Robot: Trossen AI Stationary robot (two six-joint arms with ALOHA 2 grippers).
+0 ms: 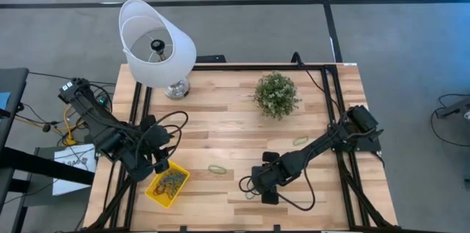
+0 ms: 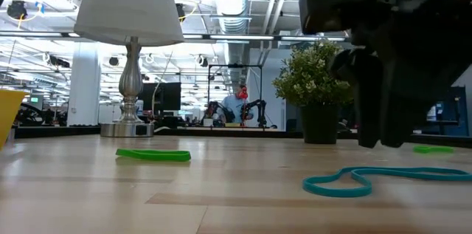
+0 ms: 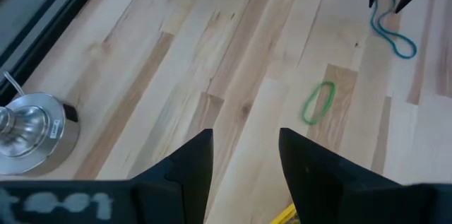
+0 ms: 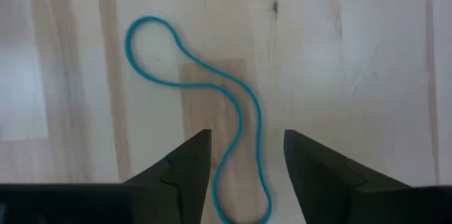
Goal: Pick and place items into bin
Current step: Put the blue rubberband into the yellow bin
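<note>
1. The right end effector [image 4: 240,160] hangs just above the desk [image 1: 235,101] at its near right part, fingers spread with a clear gap, holding nothing. The teal band [image 4: 212,104] lies flat on the wood directly below, both strands running through the gap between the fingers. This looks like the line-up for a pinch on those strands.
2. The left end effector [image 3: 244,167] is at the near left of the desk, just beside the bin [image 1: 167,185]. Its fingers stand partly open and empty. Judged from its position, it is waiting beside the drop point.
3. The bin sits at the near left corner and already holds a small heap of bands [image 1: 170,181]. Its place under the left arm keeps the carry short.
4. A green band [image 1: 216,168] lies flat between the bin and the right end effector, apart from both. Another pale band [image 1: 300,140] lies farther right, near the right arm.
5. The lamp [image 1: 156,42] stands at the far left and the potted plant [image 1: 277,95] at the far centre, both well apart from the working area.
</note>
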